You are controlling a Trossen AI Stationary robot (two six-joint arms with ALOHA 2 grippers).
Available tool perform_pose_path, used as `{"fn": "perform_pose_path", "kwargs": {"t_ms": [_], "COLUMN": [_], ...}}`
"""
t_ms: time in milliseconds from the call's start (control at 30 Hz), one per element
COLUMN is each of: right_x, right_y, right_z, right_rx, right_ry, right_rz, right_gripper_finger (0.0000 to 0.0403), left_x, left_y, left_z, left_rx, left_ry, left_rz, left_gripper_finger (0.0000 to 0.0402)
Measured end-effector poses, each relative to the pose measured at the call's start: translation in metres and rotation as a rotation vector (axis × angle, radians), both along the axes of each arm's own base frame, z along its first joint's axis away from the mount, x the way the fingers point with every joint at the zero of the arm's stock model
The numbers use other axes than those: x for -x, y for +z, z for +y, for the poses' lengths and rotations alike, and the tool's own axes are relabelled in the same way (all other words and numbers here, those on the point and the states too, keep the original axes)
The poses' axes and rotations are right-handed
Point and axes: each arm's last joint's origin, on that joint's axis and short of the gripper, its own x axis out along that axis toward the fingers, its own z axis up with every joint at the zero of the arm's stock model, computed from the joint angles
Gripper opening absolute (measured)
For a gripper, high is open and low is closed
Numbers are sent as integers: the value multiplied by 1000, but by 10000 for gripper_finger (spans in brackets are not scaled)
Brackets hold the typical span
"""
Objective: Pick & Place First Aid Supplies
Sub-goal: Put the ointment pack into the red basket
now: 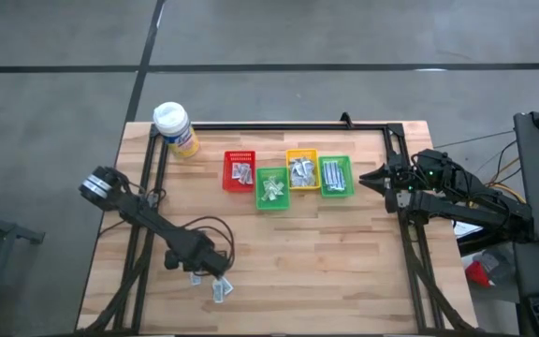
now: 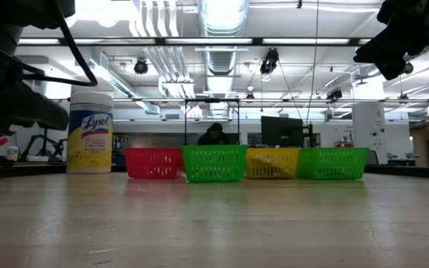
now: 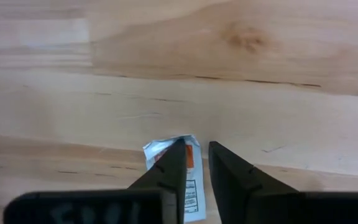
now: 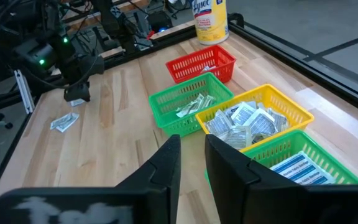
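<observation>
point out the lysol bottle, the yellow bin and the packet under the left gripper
lysol bottle [image 1: 175, 128]: high view, on its white cap
yellow bin [image 4: 294, 107]: right wrist view, on its far rim
packet [image 3: 193, 180]: left wrist view, on its printed face between the fingers

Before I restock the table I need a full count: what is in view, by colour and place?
Bins: four, red, green, yellow, green, in a row mid-table, each holding packets.
Loose packets: at least two, white, near the table's front-left by the left gripper.
Wipes canister: one, yellow with white cap, back-left corner.
Person: one, in the room behind the bins, low view.
Left gripper: dark, jaws narrowly apart around a white packet on the table.
Right gripper: dark, raised at the table's right edge, empty, jaws narrowly apart.
</observation>
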Motion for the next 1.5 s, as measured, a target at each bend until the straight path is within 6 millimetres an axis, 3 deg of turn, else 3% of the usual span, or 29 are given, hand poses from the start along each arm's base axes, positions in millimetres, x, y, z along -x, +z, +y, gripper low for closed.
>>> {"fn": "perform_pose_path", "kwargs": {"t_ms": [433,800,967,1500], "right_x": [0,0,0,0], "right_y": [0,0,0,0], "right_z": [0,0,0,0], "right_rx": [0,0,0,-1], "right_ry": [0,0,0,0], "right_rz": [0,0,0,0], "right_gripper_finger": [82,74,68,87], "left_x": [2,0,-7,-11], "left_y": [-11,-8,11,81], "left_z": [2,1,0,24], "left_rx": [1,12,-42,-706], "left_ry": [-19,-110,-155,-197], "left_rz": [-44,-84,-234,-734], "left_gripper_finger": [5,0,0,0]}}
